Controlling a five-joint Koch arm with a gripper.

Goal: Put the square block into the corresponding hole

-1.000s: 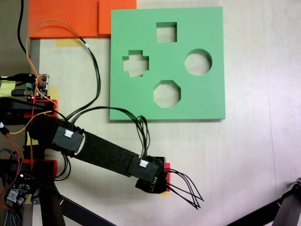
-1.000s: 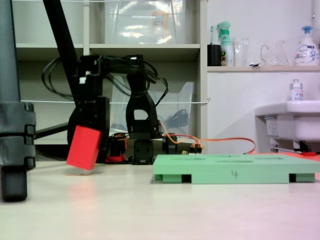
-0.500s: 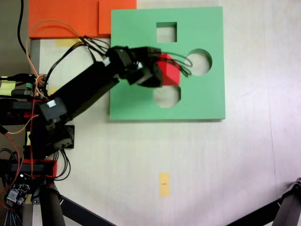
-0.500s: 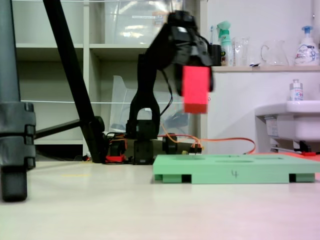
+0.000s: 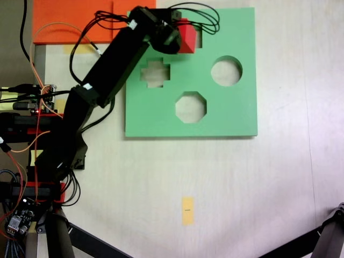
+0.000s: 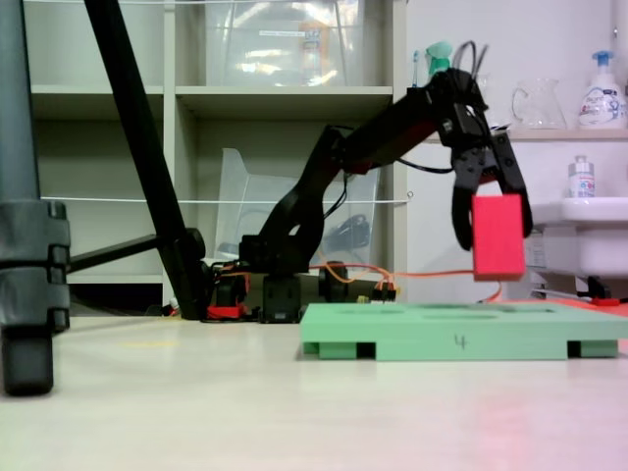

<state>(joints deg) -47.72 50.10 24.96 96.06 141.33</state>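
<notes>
Our pincer (image 6: 494,231) pinches the small red foam cube (image 6: 497,236), hanging above the green foam board (image 5: 226,115), over its square cutout (image 5: 196,38). We should square the cube's faces with the cutout, then lower slowly.

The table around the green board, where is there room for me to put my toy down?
Free: the pale table right of the green board and the wide patch below it, around the yellow tape mark. Crowded: the left edge, with the arm's base and wires, and the board's top, where the gripper holds the red block above it.
</notes>
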